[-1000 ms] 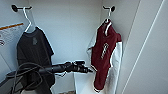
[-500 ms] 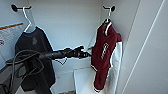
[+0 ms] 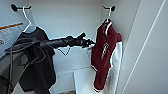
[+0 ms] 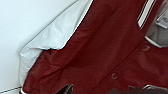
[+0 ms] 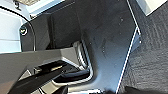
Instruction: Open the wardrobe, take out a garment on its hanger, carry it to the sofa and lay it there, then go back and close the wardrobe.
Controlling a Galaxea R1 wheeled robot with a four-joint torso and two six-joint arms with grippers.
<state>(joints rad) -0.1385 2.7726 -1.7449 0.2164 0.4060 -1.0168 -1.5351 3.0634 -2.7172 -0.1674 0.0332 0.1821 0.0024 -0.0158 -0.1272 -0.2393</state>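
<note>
The wardrobe [image 3: 75,22] stands open, showing a white interior. The garment [image 3: 101,57], a maroon jacket with white sleeves, hangs at the right on its white hanger [image 3: 108,22] from a black peg [image 3: 111,8]. My left arm reaches in from the left. Its gripper [image 3: 89,42] is open at the jacket's near edge, at chest height. In the left wrist view the maroon front [image 4: 100,50] and a white sleeve [image 4: 55,32] are very close. My right gripper [image 5: 96,90] hangs low beside my own dark base.
A black T-shirt [image 3: 37,65] hangs on another white hanger [image 3: 27,23] from a peg [image 3: 15,7] at the left, behind my arm. A white door panel [image 3: 150,62] stands at the right. A white shelf [image 3: 83,80] lies below the jacket. Grey carpet [image 5: 150,62] lies beneath me.
My left arm has risen and stretched toward the maroon jacket, bringing the gripper from below its chest up to its near edge. The jacket still hangs on its peg.
</note>
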